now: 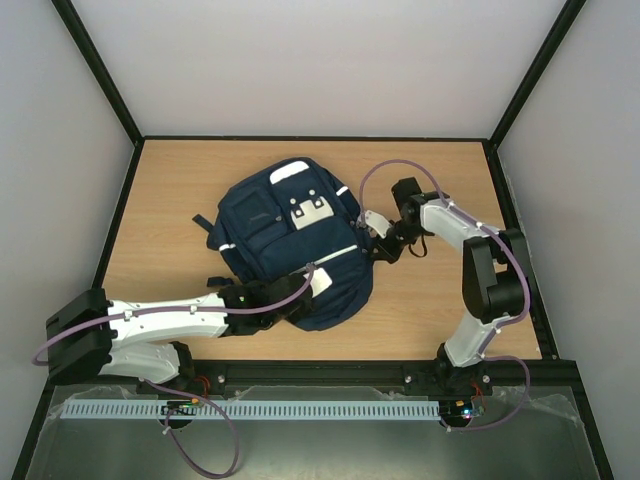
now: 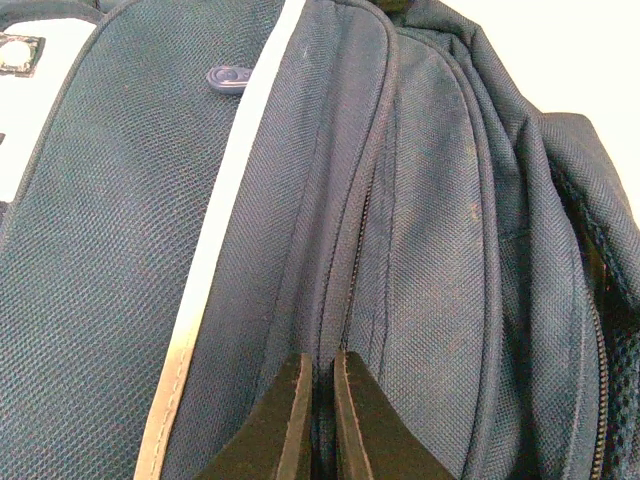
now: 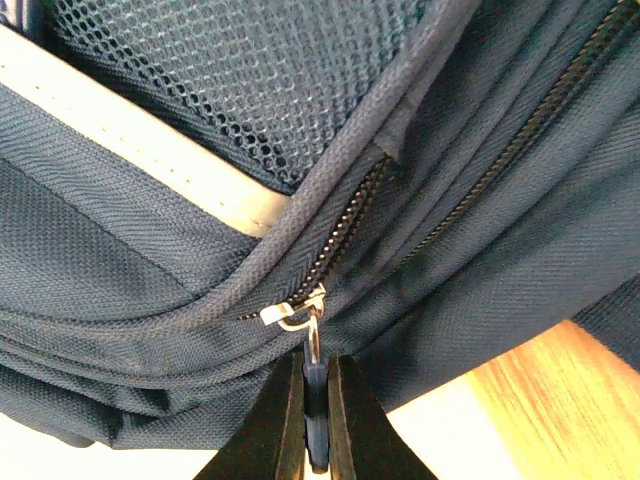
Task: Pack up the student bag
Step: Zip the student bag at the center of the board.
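Note:
The student bag (image 1: 290, 240), a navy backpack with white stripes and a grey-white patch (image 1: 308, 210), lies flat in the middle of the table. My left gripper (image 1: 318, 285) rests on its near edge. In the left wrist view the gripper (image 2: 320, 375) is shut on a fold of the bag's fabric (image 2: 335, 260) beside a zip seam. My right gripper (image 1: 372, 243) is at the bag's right side. In the right wrist view it (image 3: 315, 375) is shut on the blue zipper pull (image 3: 316, 405), which hangs from a metal slider (image 3: 290, 315) on a closed zip.
The wooden table (image 1: 170, 200) is enclosed by white walls and a black frame. A dark strap (image 1: 203, 224) sticks out at the bag's left. A mesh side pocket (image 3: 250, 70) shows above the zip.

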{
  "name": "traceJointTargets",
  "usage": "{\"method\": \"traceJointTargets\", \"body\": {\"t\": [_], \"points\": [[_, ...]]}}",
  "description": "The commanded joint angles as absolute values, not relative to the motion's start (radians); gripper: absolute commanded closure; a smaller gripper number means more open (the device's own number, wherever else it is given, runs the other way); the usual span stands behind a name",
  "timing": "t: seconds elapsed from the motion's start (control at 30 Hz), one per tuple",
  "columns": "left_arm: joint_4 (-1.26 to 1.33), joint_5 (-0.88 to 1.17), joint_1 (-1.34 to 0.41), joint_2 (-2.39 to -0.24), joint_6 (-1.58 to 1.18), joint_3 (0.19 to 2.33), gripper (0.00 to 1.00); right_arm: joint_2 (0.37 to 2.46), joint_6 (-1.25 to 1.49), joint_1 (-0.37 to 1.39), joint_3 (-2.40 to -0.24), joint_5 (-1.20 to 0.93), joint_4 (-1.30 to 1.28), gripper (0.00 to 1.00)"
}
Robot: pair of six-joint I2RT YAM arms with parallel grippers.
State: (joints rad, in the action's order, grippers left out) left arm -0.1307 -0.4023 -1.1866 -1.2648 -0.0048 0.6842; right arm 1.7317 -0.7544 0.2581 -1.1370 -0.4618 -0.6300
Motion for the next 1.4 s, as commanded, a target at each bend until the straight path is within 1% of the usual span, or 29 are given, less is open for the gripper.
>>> {"method": "traceJointTargets", "body": {"t": [0.0,0.17,0.23,0.37,0.47,0.53,0.6,0.63,0.67,0.73,0.77,0.8,0.9,0.93,0.97,1.03,1.07,1.1,1.13,1.17,1.27,1.37], "points": [[-0.212,-0.395,-1.219,-1.261,-0.010,0.671,0.98,1.736,-0.780,0.200,-1.185,-0.340,-0.600,0.99],[-0.189,-0.407,-1.247,-1.272,0.027,0.664,0.98,1.765,-0.754,0.200,-1.234,-0.374,-0.557,0.98],[-0.178,-0.409,-1.256,-1.270,0.038,0.665,0.98,1.796,-0.715,0.201,-1.272,-0.405,-0.553,0.95],[-0.173,-0.413,-1.264,-1.241,0.043,0.660,0.98,1.844,-0.668,0.203,-1.323,-0.453,-0.547,0.93],[-0.174,-0.434,-1.266,-1.210,0.041,0.654,0.98,1.841,-0.651,0.203,-1.328,-0.448,-0.531,0.92],[-0.180,-0.456,-1.264,-1.191,0.037,0.658,0.97,1.821,-0.644,0.202,-1.324,-0.440,-0.525,0.87],[-0.185,-0.480,-1.262,-1.175,0.034,0.668,0.94,1.791,-0.626,0.200,-1.316,-0.438,-0.518,0.78],[-0.191,-0.506,-1.258,-1.168,0.025,0.675,0.89,1.776,-0.613,0.197,-1.312,-0.437,-0.515,0.73],[-0.201,-0.535,-1.252,-1.164,0.012,0.690,0.80,1.759,-0.595,0.195,-1.308,-0.433,-0.508,0.68],[-0.232,-0.601,-1.235,-1.156,-0.010,0.725,0.59,1.719,-0.539,0.185,-1.303,-0.418,-0.488,0.59],[-0.246,-0.641,-1.226,-1.151,-0.023,0.745,0.47,1.694,-0.503,0.173,-1.299,-0.419,-0.476,0.55],[-0.257,-0.676,-1.217,-1.144,-0.035,0.763,0.38,1.670,-0.467,0.159,-1.297,-0.426,-0.466,0.50],[-0.260,-0.719,-1.168,-1.109,-0.024,0.816,0.13,1.598,-0.367,0.121,-1.304,-0.440,-0.464,0.44],[-0.256,-0.720,-1.142,-1.094,-0.018,0.832,0.06,1.566,-0.336,0.111,-1.300,-0.440,-0.459,0.43],[-0.248,-0.717,-1.114,-1.084,-0.016,0.849,0.02,1.535,-0.305,0.106,-1.288,-0.435,-0.451,0.41],[-0.236,-0.689,-1.049,-1.070,-0.013,0.883,0.01,1.446,-0.266,0.103,-1.261,-0.409,-0.424,0.35],[-0.233,-0.672,-1.014,-1.068,-0.016,0.902,0.01,1.411,-0.245,0.103,-1.243,-0.391,-0.408,0.29],[-0.230,-0.660,-0.979,-1.068,-0.023,0.920,0.01,1.372,-0.221,0.104,-1.225,-0.368,-0.390,0.21],[-0.228,-0.651,-0.934,-1.071,-0.033,0.936,0.01,1.337,-0.195,0.104,-1.203,-0.328,-0.367,0.09],[-0.225,-0.642,-0.905,-1.075,-0.043,0.953,0.01,1.307,-0.173,0.103,-1.183,-0.304,-0.348,0.01],[-0.229,-0.622,-0.825,-1.089,-0.088,0.997,0.01,1.234,-0.085,0.102,-1.133,-0.244,-0.301,0.01],[-0.237,-0.550,-0.760,-1.092,-0.133,1.004,0.01,1.192,-0.015,0.102,-1.100,-0.319,-0.280,0.01]]}}
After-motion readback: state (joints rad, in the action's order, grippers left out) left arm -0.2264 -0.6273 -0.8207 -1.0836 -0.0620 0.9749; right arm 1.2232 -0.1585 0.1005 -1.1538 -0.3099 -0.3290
